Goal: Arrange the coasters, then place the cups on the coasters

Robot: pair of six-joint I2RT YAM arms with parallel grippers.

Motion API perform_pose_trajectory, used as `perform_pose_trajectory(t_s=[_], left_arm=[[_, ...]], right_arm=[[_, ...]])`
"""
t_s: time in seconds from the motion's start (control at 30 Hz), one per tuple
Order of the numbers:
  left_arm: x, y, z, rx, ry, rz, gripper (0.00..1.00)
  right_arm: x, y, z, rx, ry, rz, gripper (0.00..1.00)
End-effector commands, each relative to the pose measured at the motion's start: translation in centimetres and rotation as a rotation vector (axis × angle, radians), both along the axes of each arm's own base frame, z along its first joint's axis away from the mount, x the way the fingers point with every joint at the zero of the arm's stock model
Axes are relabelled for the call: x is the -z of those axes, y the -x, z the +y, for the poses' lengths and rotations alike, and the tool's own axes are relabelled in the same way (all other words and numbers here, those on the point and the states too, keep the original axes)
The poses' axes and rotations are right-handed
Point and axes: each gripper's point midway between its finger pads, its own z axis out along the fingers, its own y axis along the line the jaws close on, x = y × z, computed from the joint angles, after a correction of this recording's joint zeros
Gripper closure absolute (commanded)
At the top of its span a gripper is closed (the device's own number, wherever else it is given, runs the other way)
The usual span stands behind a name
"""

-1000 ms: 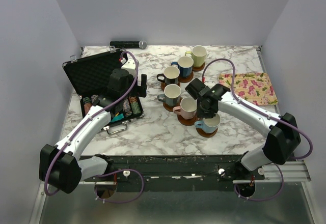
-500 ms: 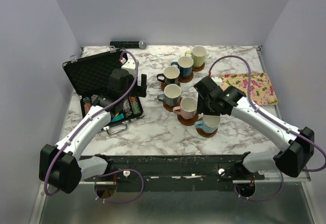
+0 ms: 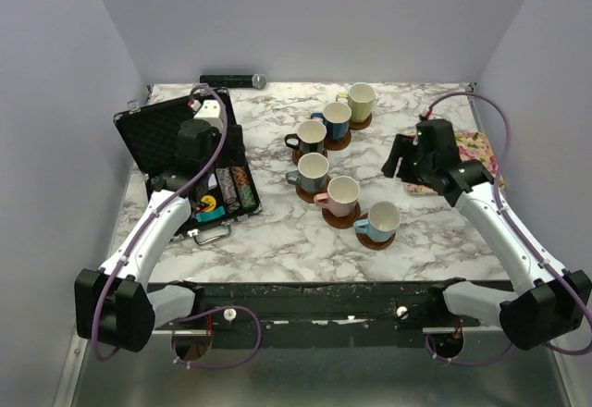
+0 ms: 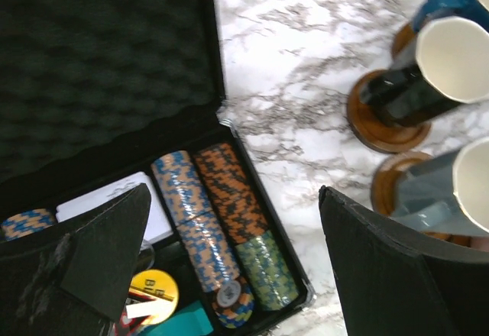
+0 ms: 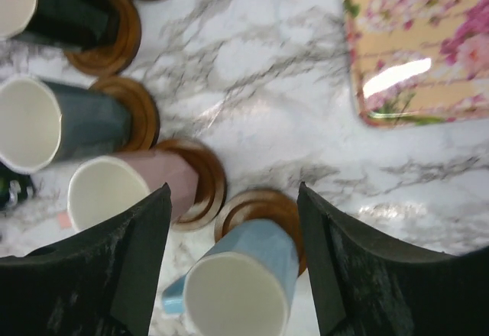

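Note:
Six cups stand on round brown coasters mid-table: yellow-green, dark blue, black, grey, pink and light blue. My right gripper hangs open above the table, right of the cups and apart from them. In the right wrist view the right gripper looks down on the light blue cup on its coaster, beside the pink cup. My left gripper is open over the black case, holding nothing; the left wrist view shows the left gripper above poker chips.
An open black case with rows of poker chips lies at the left. A floral tray sits at the right, partly under the right arm. A dark bar lies along the back wall.
My right gripper has opened, left the light blue cup on its coaster and drawn back up and to the right. My left arm shifted slightly left over the case.

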Motion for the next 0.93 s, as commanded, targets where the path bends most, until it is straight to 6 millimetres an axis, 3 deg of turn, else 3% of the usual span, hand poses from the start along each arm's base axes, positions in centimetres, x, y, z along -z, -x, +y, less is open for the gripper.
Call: perform_pose_trajectory(t_s=[0.0,0.1,0.2,0.33,0.4,0.53,0.73,0.9], left_arm=[[0.3,-1.6,3.3,-0.092,0.049,-0.001,0.01],[0.7,-2.2,5.8,-0.181,0.035,0.004,0.01],[-1.2,-1.9,7.5,-0.269,0.018,-0.071,0.01],[-5.0,-0.3,8.2,-0.318,0.093,-0.229,0.01],[-5.8,0.6,8.7,-0.355,0.121,-0.264,0.01],[-6.4,1.4,9.9,-0.454,0.156,-0.246,0.01],[-6.4,1.5,10.2,-0.494,0.163,-0.186,0.01],[-6.7,1.3,10.8,-0.537,0.153,-0.184,0.01]], right_arm=[[-1.5,-3.6,-2.6,-0.065,-0.072,-0.126,0.26],[-1.9,-5.4,-6.0,-0.003,-0.088,-0.163,0.26],[-3.0,-7.0,-8.9,0.062,-0.054,-0.244,0.26],[-5.9,-8.0,-10.7,0.132,-0.006,-0.375,0.26],[-8.1,-8.0,-11.4,0.161,0.018,-0.494,0.26],[-9.8,-7.8,-12.7,0.178,0.106,-0.632,0.26],[-9.5,-7.5,-13.1,0.146,0.176,-0.63,0.26],[-8.1,-6.6,-13.2,0.158,0.178,-0.61,0.26]])
